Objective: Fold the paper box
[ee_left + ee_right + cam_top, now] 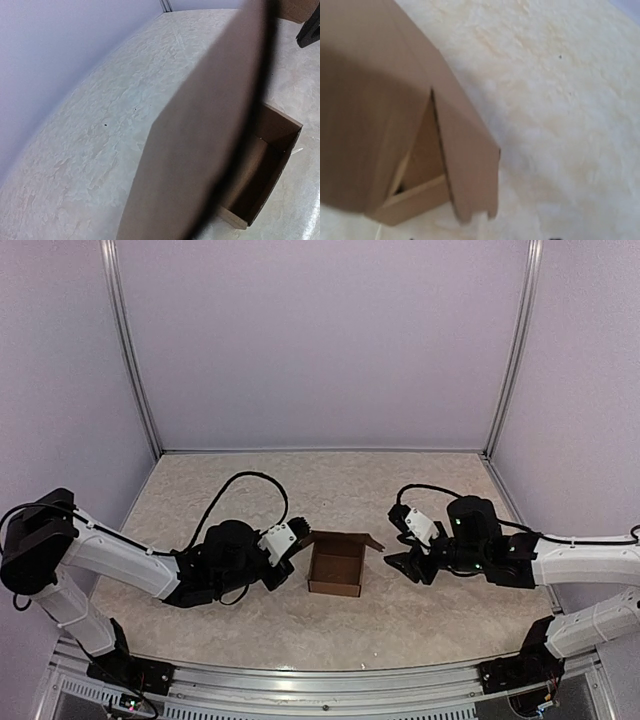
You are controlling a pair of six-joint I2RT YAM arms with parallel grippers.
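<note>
Paper box (337,565): half formed, walls up, top open, standing on the table (300,480) midway between the two arms.

Left gripper (292,540): fingers pressed together on the left flap (200,125), which fills the wrist view with its broad face. This looks like a thin pinch, though the fingers themselves are hidden. Judged purpose: anchor the box and keep that flap raised clear of the opening.

Right gripper (398,540): fingers spread, holding nothing, just beside the right flap (373,541) but apart from it. Its wrist camera looks along the flap's outer face (395,100). Judged purpose: lined up to take or push that flap inward.

Box interior is empty and the flaps are not yet tucked.
</note>
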